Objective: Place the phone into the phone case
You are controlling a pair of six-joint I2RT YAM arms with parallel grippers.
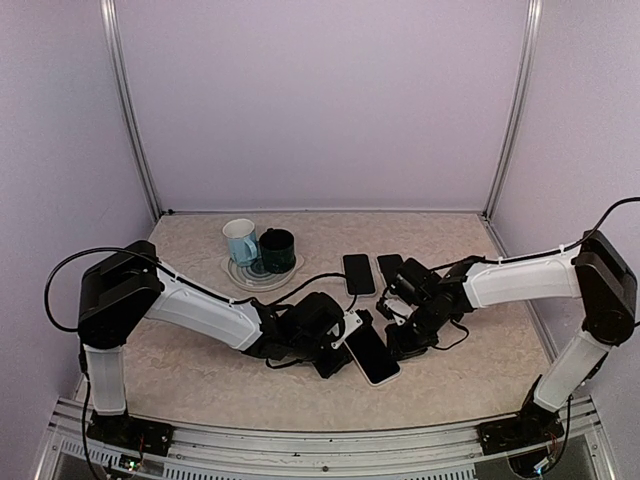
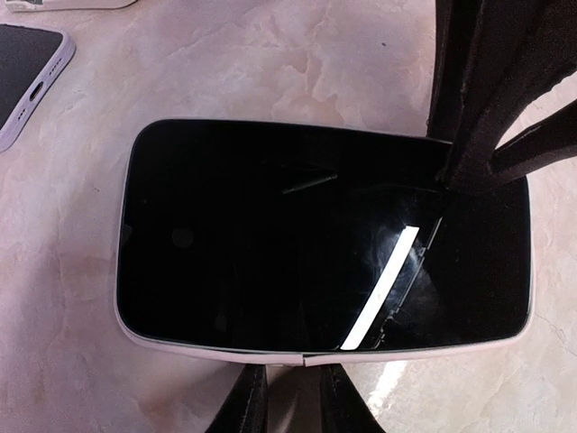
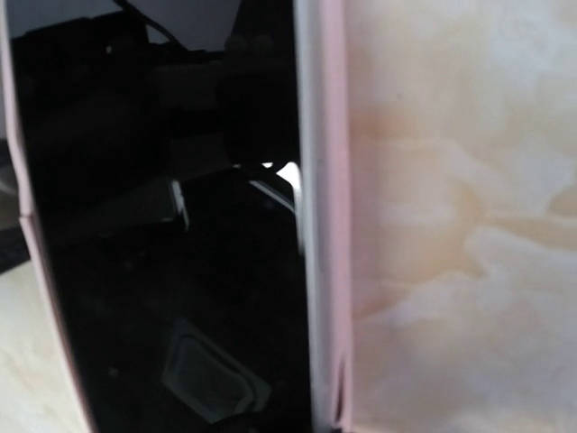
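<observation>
The left arm [image 1: 200, 305] reaches from its base at the near left corner towards the middle of the marbled table [image 1: 200, 370]. Behind it, a pale mug [image 1: 240, 240] and a dark green mug [image 1: 277, 250] stand touching each other on a round coaster [image 1: 232, 270]. The left gripper [image 1: 333, 352] sits just left of the phone [image 1: 372, 355]. In its wrist view its two fingers [image 2: 245, 401] are partly open with a small gap between them. They grasp nothing, and their tips are against the phone's near long edge. The phone lies flat and screen-up at the centre of the table, between the two grippers. It sits inside the phone case [image 3: 329, 225], whose whitish-pink rim shows along the sides. Whether the phone is pressed fully home I cannot tell, as a slight lip shows at one spot on the rim in the right wrist view. Behind it, close together, two more dark handsets [image 1: 358, 273] [image 1: 390, 267] lie side by side. The right gripper [image 1: 405, 338] is just right of the phone. One of its dark fingers [image 2: 469, 99] stands on the phone's far edge near a corner. This claw is nearly shut. The right arm [image 1: 520, 280] runs back to its base at the near right corner.
</observation>
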